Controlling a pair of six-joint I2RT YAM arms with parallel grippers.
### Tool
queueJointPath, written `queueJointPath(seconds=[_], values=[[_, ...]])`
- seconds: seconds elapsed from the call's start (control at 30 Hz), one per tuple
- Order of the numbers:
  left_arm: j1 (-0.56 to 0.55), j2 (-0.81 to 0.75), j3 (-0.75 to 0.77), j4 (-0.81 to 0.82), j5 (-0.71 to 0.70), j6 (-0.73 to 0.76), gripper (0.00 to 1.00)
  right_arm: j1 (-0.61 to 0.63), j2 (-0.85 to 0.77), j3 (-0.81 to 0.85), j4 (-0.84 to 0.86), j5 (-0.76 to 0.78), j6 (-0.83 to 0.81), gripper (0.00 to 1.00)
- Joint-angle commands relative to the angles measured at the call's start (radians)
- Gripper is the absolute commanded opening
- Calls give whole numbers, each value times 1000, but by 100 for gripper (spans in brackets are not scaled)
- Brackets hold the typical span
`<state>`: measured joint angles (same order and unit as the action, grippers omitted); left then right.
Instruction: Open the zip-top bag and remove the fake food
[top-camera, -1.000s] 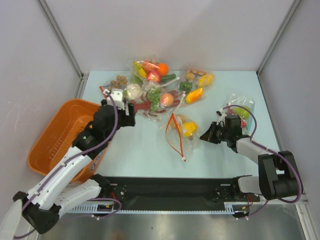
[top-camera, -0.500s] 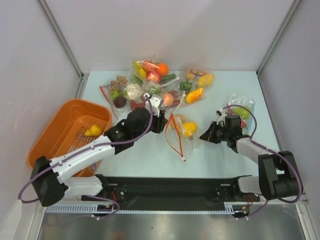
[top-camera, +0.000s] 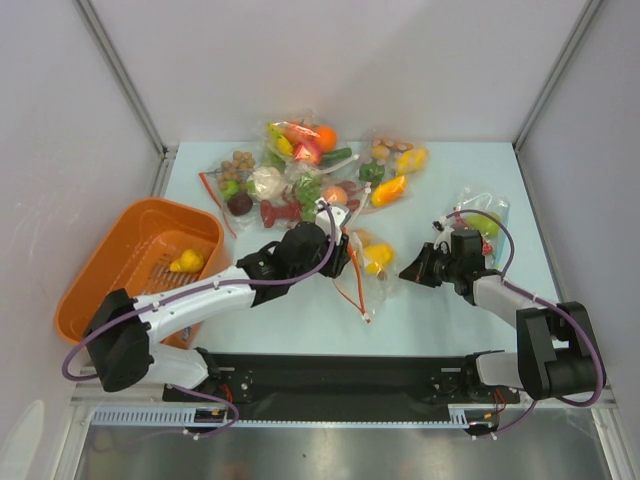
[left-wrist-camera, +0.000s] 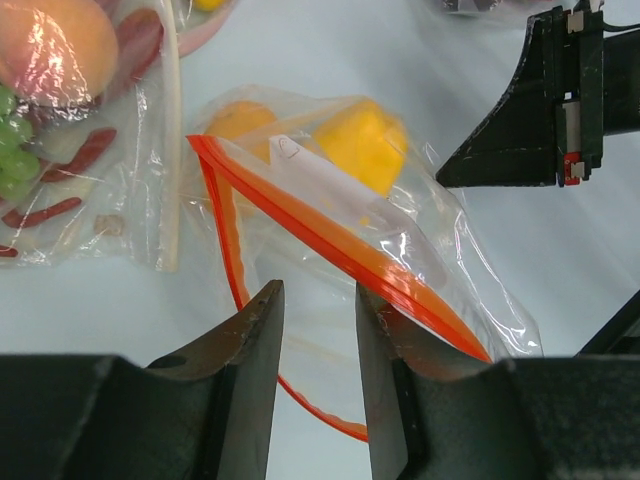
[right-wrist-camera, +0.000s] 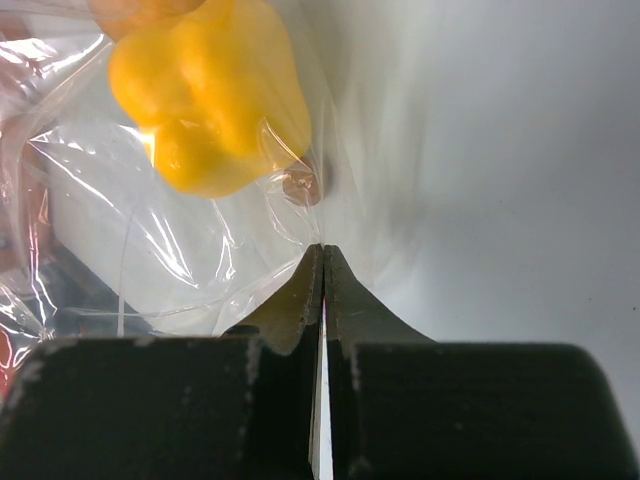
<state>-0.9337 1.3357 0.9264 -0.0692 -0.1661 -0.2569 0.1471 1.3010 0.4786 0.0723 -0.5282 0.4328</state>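
Scene: a pale blue worktop (top-camera: 425, 320) seen from above, with two robot arms reaching in from its near edge.
Bag: the zip-top bag (top-camera: 358, 270) lies flat near the middle of the worktop. It is clear and crinkled, and its orange-red zip strip (left-wrist-camera: 330, 238) is parted into an open loop.
Food: a yellow piece (left-wrist-camera: 362, 145) and an orange piece (left-wrist-camera: 238, 118) sit inside the bag, at the end away from the left arm.
Left fingers: the left fingers (left-wrist-camera: 255, 345) are a narrow gap apart and hold nothing. They are poised at the bag's mouth, with one side of the strip just past the tips and the other crossing the gap below.
Right fingers: the right fingers (right-wrist-camera: 305, 300) are pressed together, pinching clear film at the bag's right edge, just beside the yellow piece.
Elsewhere: an orange basket (top-camera: 130, 262) at the left holds one yellow toy (top-camera: 185, 262). A heap of other filled bags (top-camera: 305, 165) lies at the back.
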Motion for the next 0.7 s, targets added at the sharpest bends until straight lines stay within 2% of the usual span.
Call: queueJointPath(seconds=[0.0, 0.33, 0.53, 0.67], values=[[-13, 8, 19, 45, 34, -27, 40, -6, -20, 20, 26, -15, -2, 0], [-40, 126, 14, 158, 135, -79, 41, -7, -32, 23, 6, -19, -6, 0], [-40, 186, 19, 187, 128, -79, 42, -11, -46, 29, -17, -23, -12, 0], [-40, 214, 22, 192, 122, -74, 43, -21, -77, 37, -45, -30, -17, 6]])
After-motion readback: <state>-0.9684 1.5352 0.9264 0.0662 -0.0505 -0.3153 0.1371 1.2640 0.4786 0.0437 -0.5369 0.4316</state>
